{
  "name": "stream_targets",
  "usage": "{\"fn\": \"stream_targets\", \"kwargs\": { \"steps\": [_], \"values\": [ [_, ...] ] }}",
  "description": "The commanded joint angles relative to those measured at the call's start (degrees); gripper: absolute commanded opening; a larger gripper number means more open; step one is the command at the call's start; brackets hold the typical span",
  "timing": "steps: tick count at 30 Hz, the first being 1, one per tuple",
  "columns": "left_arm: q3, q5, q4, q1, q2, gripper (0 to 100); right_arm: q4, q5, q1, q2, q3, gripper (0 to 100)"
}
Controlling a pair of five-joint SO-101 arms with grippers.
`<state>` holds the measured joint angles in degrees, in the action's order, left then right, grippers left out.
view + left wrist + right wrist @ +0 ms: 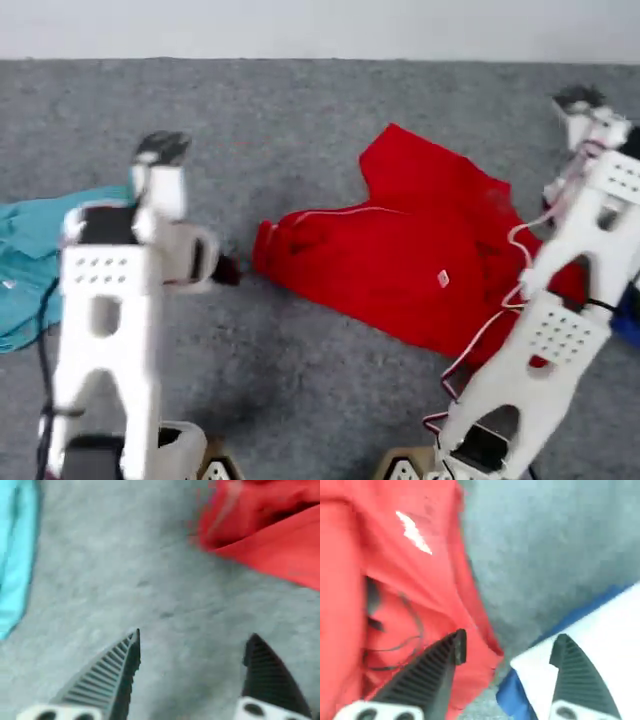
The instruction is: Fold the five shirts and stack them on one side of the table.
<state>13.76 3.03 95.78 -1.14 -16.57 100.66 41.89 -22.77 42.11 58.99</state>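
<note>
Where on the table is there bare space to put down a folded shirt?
Bare grey table runs along the far edge, behind the red shirt and teal shirt. Another patch lies near, between the arm bases. The right side is crowded: red shirt, right arm, blue-and-white cloth.

A grey, felt-like covering spreads across the whole table (300, 110), speckled and matte under soft, even light. Along its far edge runs a plain pale wall (300, 25), meeting the grey in a straight line.
</note>
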Motion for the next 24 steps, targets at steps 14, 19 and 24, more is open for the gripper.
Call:
{"fn": "stream_targets", "kwargs": {
  "steps": [14, 19, 24],
  "values": [
    [-78.73, 13.1, 4.75, -26.9, 64.26, 35, 2.24, 2.02, -2.95, -31.52, -35.16, 28.8],
    [-97.8, 2.11, 4.57, -31.21, 81.93, 24, 2.15, 2.9, -5.67, -35.47, -40.88, 28.8],
    [-107.91, -8.97, 4.66, -31.3, 92.57, 10, 2.15, 3.16, -7.87, -37.23, -40.88, 28.8]
  ]
}}
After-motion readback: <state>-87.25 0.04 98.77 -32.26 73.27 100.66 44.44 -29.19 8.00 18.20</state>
